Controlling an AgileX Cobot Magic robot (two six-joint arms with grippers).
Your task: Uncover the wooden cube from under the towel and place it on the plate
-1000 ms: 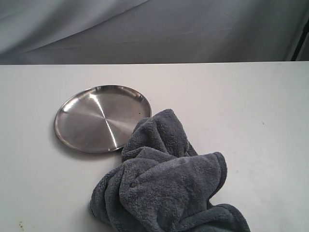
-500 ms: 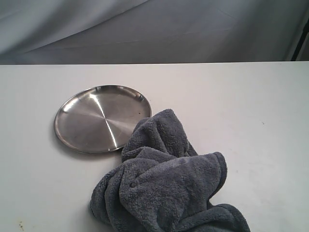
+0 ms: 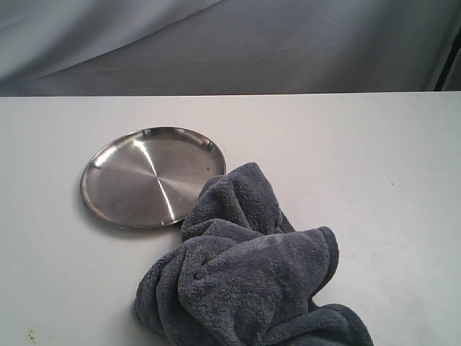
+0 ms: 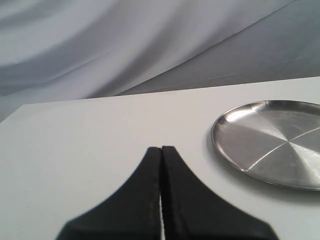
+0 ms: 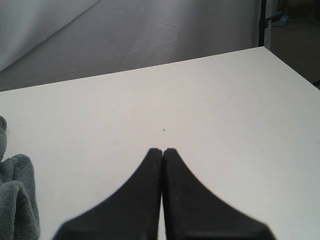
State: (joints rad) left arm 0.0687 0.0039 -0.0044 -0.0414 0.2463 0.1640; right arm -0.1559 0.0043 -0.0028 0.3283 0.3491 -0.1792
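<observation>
A blue-grey fluffy towel (image 3: 248, 270) lies bunched at the front middle of the white table, its far fold touching the rim of the shiny steel plate (image 3: 148, 176). The wooden cube is hidden, no part of it shows. Neither arm appears in the exterior view. In the left wrist view my left gripper (image 4: 161, 148) is shut with nothing in it, above bare table, the plate (image 4: 272, 142) off to one side. The right gripper (image 5: 162, 150) is also shut and empty, with a corner of the towel (image 5: 15, 197) at the picture's edge.
The white table (image 3: 374, 166) ends at a far edge against a grey draped backdrop (image 3: 216, 43). A dark stand pole (image 5: 262, 22) rises beyond the table's far corner in the right wrist view.
</observation>
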